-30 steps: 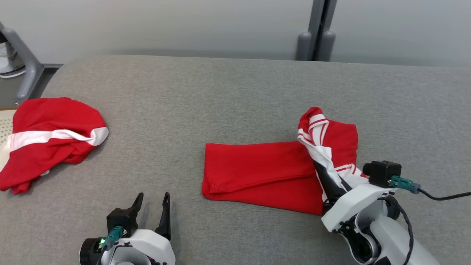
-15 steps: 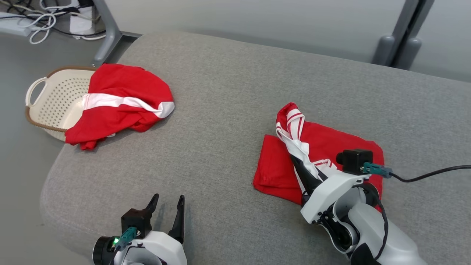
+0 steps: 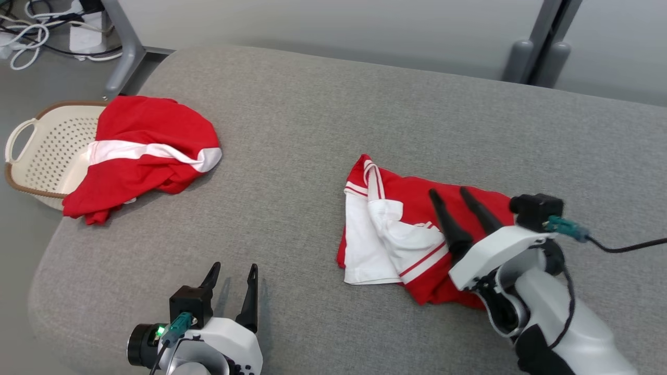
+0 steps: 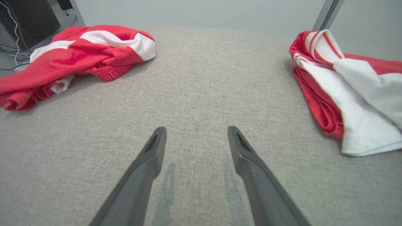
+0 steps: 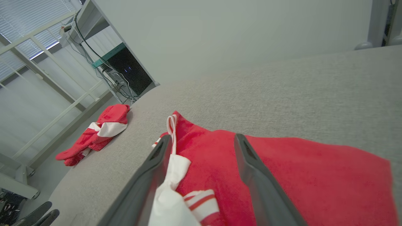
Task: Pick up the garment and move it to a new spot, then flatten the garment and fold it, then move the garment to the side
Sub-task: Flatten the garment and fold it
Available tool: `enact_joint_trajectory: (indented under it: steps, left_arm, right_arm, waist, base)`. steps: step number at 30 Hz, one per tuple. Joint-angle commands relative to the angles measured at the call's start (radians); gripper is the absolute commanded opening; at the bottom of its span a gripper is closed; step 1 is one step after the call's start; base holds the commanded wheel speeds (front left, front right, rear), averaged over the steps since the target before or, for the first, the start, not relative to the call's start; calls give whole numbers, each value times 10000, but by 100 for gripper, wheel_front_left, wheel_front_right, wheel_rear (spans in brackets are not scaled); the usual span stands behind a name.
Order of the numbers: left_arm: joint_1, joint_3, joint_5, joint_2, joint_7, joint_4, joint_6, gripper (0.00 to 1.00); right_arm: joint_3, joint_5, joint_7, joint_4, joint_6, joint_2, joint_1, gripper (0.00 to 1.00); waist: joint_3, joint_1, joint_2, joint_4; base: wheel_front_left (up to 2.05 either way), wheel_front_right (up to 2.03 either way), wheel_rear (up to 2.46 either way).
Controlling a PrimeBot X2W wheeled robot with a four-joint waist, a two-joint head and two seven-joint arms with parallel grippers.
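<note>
Roughly: grey fabric surface (image 3: 312,130) w/ garment (image 3: 404,200), cables (image 3: 23,36) on floor (image 3: 41,83) beyond.

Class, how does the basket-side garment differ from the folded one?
The left garment is bunched in a heap, overlapping the basket; the right garment lies folded and flatter. The left garment shows one broad white band; the right garment, thin red stripes on white. Both are red and white.

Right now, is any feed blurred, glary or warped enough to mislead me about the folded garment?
Head view: even soft light, sharp, no glare on the folded garment. Left wrist view: wide-angle stretch at the edges, faint shadows on the cushion under the left pincer. Right wrist view: tilted, window washed out at upper left, garment slightly soft beside the right pincer.
</note>
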Motion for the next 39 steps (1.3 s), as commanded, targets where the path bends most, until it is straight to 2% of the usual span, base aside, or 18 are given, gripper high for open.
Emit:
enact_joint_trajectory:
  steps: [1,4,10,15,24,39]
  left_arm:
    - [-163,99,79,45,0,-68,48,100]
    - [-213,229,172,41,0,-154,37,100]
    - [-228,576,330,43,0,-263,78,100]
    - [-184,904,536,44,0,-321,35,100]
    - [199,1382,769,43,0,-387,-101,100]
    - [1402,1865,1053,43,0,-824,-71,100]
  right_arm:
    - [-564,-373,-96,-136,0,-174,-18,100]
    - [-1986,-1449,-81,-592,0,-307,470,100]
    - [-4727,-3831,-86,-1705,0,-28,1599,100]
    - [-6056,-5061,-86,-2375,0,251,2353,100]
    - [-6527,-5848,-87,-2857,0,316,3346,100]
    - [-6046,-5544,-88,-2752,0,310,4696,100]
  waist:
    - [-46,0,0,-355]
    - [-56,0,0,-716]
    - [-100,0,0,-1392]
    - [-148,0,0,-1860]
    - [-436,0,0,-2321]
    - [-1478,0,0,-2659]
  base:
    - [0,0,0]
    - [0,0,0]
    - [0,0,0]
    - [0,0,0]
    - [0,0,0]
    - [0,0,0]
